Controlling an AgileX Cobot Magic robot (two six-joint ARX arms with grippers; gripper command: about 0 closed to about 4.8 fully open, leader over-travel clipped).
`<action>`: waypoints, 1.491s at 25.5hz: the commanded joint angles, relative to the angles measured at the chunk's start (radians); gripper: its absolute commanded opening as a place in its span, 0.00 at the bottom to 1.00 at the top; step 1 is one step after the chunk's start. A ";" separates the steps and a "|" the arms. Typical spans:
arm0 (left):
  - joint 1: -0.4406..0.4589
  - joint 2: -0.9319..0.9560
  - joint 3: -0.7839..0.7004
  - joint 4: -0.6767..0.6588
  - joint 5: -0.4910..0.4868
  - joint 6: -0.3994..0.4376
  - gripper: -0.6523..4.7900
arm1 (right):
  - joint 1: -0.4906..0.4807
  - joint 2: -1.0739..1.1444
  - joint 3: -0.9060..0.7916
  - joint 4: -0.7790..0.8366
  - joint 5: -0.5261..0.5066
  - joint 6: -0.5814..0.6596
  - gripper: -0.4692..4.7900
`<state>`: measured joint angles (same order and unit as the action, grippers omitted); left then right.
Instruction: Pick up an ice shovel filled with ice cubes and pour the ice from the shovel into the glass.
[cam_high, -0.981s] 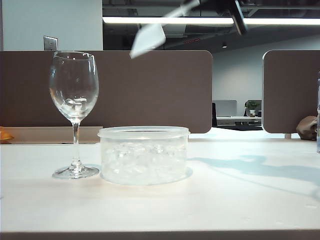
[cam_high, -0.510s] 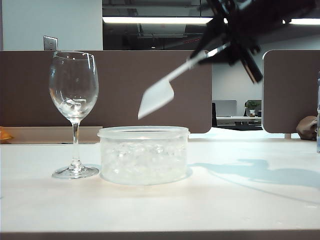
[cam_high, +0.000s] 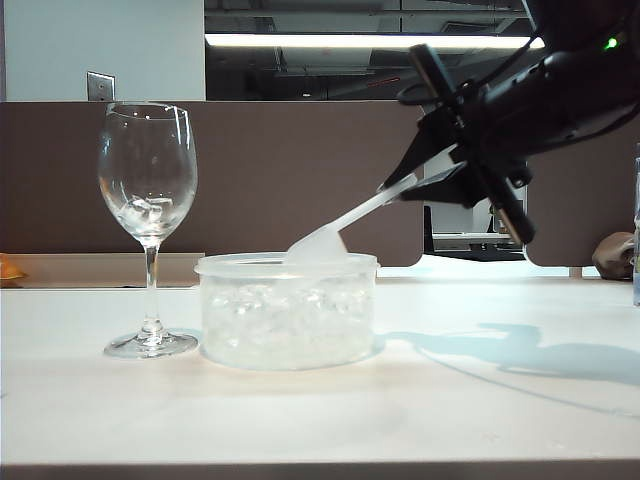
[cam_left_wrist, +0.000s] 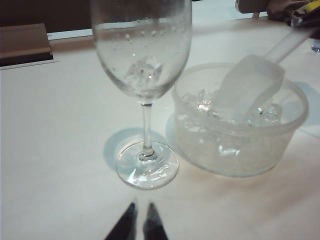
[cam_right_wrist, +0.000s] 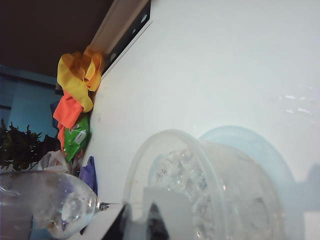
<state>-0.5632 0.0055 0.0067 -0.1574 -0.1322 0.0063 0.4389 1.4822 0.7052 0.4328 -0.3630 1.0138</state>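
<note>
Ice shovel sits at the centre of the exterior view, its translucent whitish bowl dipped into the mouth of the round clear plastic tub and its long thin handle slanting up to the right into the right gripper; that gripper's dark fingers are closed narrow on the handle's end, in the upper right of the frame.

By size, the white table fills the lower half of the exterior view and bears everything; on it, at centre, stands the tub, squat and packed with ice cubes; just beside it on the left, close but whether touching I cannot tell, stands the glass, upright on its round foot, with a few ice cubes lying in the bottom of its bowl.

From the left wrist view the glass takes the upper middle, the tub lies at right, and the shovel's bowl rests tilted upon the ice; the left gripper shows only as two dark fingertips at the bottom edge, drawn near together with a thin gap and nothing between them, well short of the glass's foot.

Smallest, in the right wrist view, coloured cloth strips lie bunched at the table's far edge, upper left.
</note>
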 joint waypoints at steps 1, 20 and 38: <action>0.001 0.000 0.001 0.009 0.002 -0.003 0.17 | 0.007 0.015 0.002 0.013 -0.006 0.009 0.09; 0.001 0.000 0.001 0.009 0.001 -0.003 0.17 | 0.000 -0.076 0.002 -0.245 0.257 -0.098 0.63; 0.001 0.000 0.001 0.009 0.002 -0.003 0.17 | -0.001 -0.460 -0.214 -0.294 0.594 -0.451 0.08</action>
<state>-0.5632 0.0048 0.0067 -0.1574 -0.1322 0.0063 0.4366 1.0458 0.5064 0.0925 0.2321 0.6079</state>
